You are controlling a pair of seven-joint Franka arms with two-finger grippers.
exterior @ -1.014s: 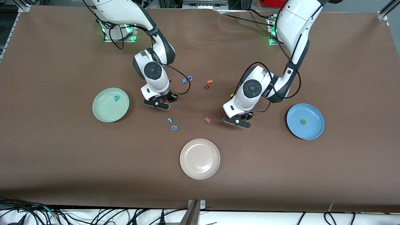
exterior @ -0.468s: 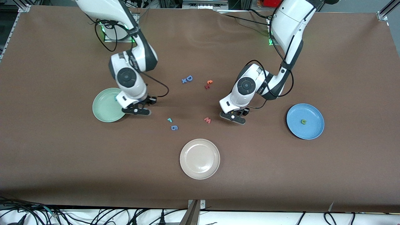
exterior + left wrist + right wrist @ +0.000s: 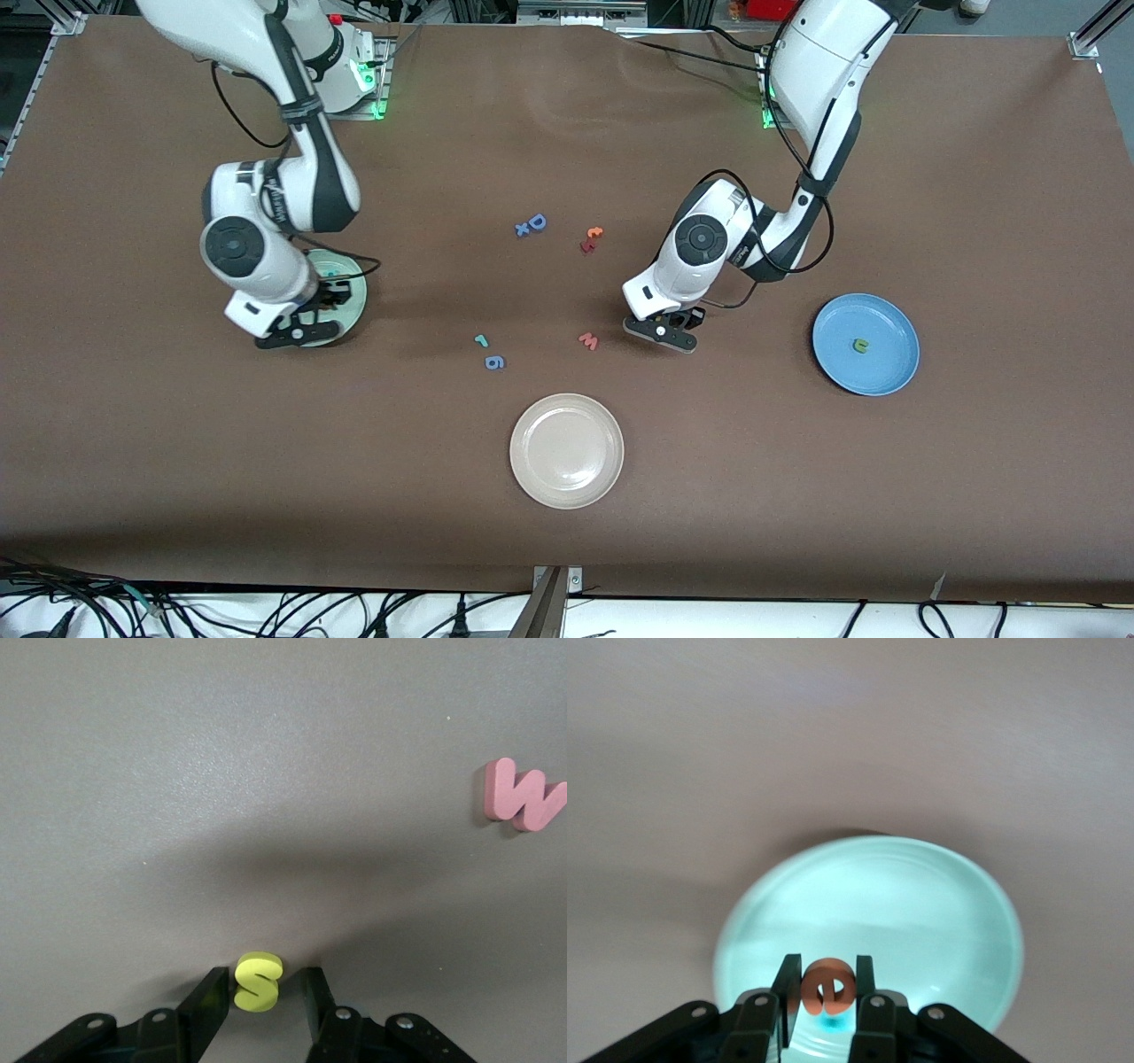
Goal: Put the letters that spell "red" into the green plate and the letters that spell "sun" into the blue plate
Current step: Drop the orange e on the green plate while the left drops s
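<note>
My right gripper hangs over the green plate, shut on the orange e. A teal letter lies in that plate, right under the e. My left gripper is down at the table beside the red w. Its fingers stand open on either side of the yellow s: one touches it and the other is a small gap away. Another teal piece lies on the table near the middle. The blue plate holds the green u.
A blue g lies just next to the teal piece on the table. A beige plate sits nearest the front camera. A blue D, a blue x and two reddish letters lie farther from the camera.
The right arm swung with the e from the table's middle to over the green plate. The left gripper shifted slightly and its fingers drew in around the s.
</note>
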